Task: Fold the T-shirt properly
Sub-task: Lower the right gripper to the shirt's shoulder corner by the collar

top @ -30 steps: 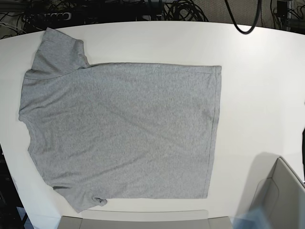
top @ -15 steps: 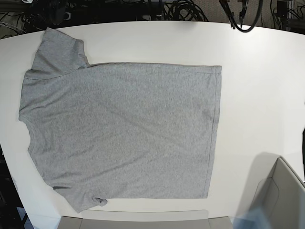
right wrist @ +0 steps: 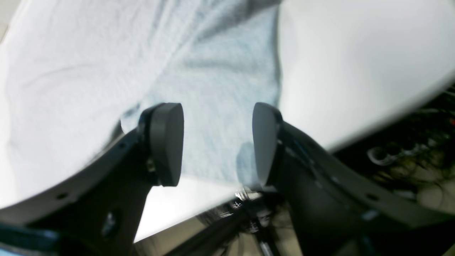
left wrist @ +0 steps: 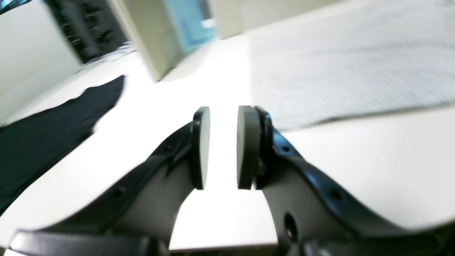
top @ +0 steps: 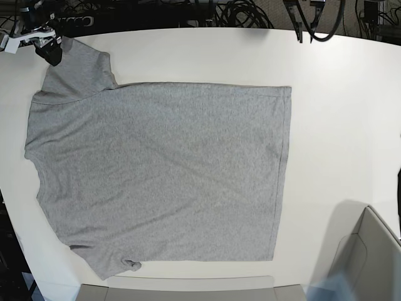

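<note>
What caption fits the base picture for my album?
Grey T-shirt spread flat on the white table, waiting to be folded.

Lab: cable tangle behind table

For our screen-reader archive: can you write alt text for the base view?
A grey T-shirt lies spread flat on a white table, plain side up. The open right gripper hovers at its upper sleeve; the left gripper enters at the far edge.
</note>
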Motion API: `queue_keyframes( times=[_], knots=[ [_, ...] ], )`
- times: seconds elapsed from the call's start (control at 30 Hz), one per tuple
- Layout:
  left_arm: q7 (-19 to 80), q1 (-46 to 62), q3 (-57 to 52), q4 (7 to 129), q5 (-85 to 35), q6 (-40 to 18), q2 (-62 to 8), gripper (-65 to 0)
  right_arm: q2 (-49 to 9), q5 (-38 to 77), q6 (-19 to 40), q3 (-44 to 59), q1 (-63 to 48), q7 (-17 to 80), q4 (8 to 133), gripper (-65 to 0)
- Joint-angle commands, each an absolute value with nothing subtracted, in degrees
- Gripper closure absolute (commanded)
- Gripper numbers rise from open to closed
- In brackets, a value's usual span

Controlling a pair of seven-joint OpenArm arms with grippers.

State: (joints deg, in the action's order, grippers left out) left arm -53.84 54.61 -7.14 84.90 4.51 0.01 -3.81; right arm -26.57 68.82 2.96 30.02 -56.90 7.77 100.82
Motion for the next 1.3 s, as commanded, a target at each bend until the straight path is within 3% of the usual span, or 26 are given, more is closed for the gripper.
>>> queue_keyframes(
  times=[0.0,0.27,0.43,0.7,0.93,1.27],
  knots=[
    [-54.9,55.6,-7.16,85.67,4.62,0.4,-4.0,-14.4,-26.24,69.05,5.23,31.87,-55.25,9.1,99.91,-31.0],
    [-53.67,54.46,-7.08,85.67,4.97,0.4,-3.65,-14.4,-17.54,61.85,13.93,48.75,-40.13,33.54,92.18,-31.0],
    [-51.91,54.29,-7.08,85.67,4.97,0.4,-3.56,-14.4,-11.3,47.34,17.89,55.87,-32.31,39.34,92.88,-31.0],
    [-51.82,54.29,-7.16,85.67,4.97,0.4,-3.47,-14.4,-6.29,34.07,26.07,61.67,-22.55,51.03,92.53,-31.0],
    [-51.82,54.29,-7.16,85.67,4.79,0.4,-3.47,-14.4,-3.56,26.15,29.41,63.34,-19.38,53.41,91.3,-31.0],
    [-51.82,54.29,-7.16,85.76,4.7,0.48,-3.47,-14.5,-3.91,25.98,34.95,62.81,-19.56,53.85,82.59,-30.9]
  ],
)
